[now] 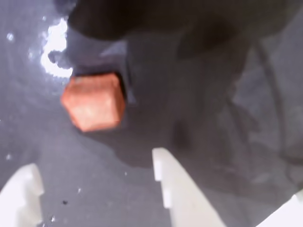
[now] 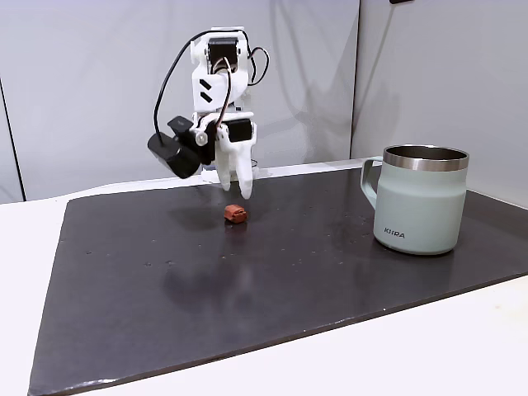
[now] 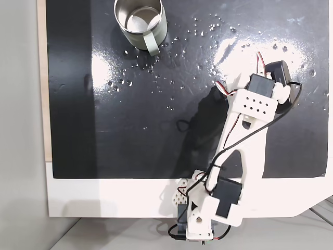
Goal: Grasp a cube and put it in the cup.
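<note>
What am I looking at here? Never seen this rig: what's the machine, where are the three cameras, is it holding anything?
It is a small white robot arm with a two-finger claw. One picture comes from a camera on its wrist; a fixed view looks across the table from the side; another fixed view looks straight down. On the dark mat lie a tiny reddish-brown cube and a pale green mug, which stands well apart. The claw hangs open just above the cube and holds nothing.
</note>
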### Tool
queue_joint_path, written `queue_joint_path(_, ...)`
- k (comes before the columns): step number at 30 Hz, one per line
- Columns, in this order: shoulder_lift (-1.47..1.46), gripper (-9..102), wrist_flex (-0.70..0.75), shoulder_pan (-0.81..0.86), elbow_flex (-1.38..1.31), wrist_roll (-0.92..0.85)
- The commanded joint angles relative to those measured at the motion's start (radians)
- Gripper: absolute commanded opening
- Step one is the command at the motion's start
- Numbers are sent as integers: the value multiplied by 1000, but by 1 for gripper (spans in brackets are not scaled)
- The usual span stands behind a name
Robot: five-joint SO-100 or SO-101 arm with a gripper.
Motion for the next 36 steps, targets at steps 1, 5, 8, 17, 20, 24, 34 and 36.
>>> queue_joint_path(1,-26,26,-37,14,-35,-6)
queue_joint_path(5,-69,25,-61,6,-35,-6)
queue_joint_path(8,-92,25,-74,-6,-35,-5)
queue_joint_path(17,-132,25,-95,-21,-35,-5)
queue_joint_path(20,-133,25,-94,-21,-35,-8)
queue_joint_path(24,-133,23,-87,-15,-35,-18)
queue_joint_path(34,-130,5,-81,23,-35,-38)
queue_joint_path(36,-126,3,-80,25,-35,-40)
